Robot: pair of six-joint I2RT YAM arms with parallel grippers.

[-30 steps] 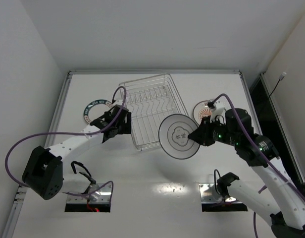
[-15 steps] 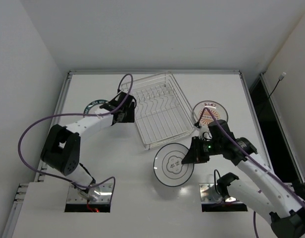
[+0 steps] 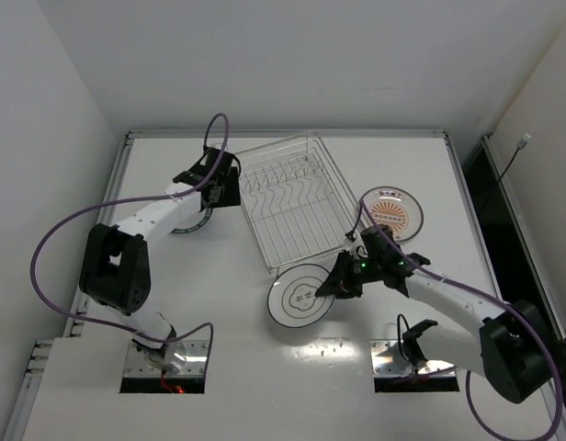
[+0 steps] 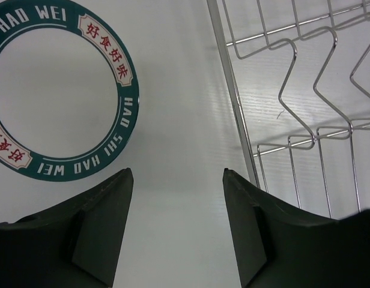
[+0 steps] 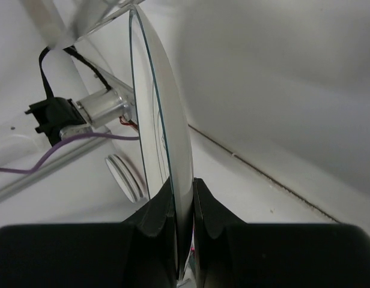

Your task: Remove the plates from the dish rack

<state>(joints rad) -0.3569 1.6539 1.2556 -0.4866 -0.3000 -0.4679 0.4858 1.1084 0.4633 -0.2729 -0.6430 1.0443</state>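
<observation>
— Grey-ringed plate [image 3: 299,297]: where is it?
— Low, just in front of the wire dish rack [image 3: 288,207], its rim pinched by the right gripper [image 3: 335,286]. I'd level it flat, then release. The left gripper [image 4: 176,180] gapes empty.

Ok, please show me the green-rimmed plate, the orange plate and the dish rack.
green-rimmed plate [image 4: 53,90]: left wrist view, its white centre.
orange plate [image 3: 391,211]: top view, its patterned centre.
dish rack [image 3: 297,219]: top view, its bare wire floor.
</observation>
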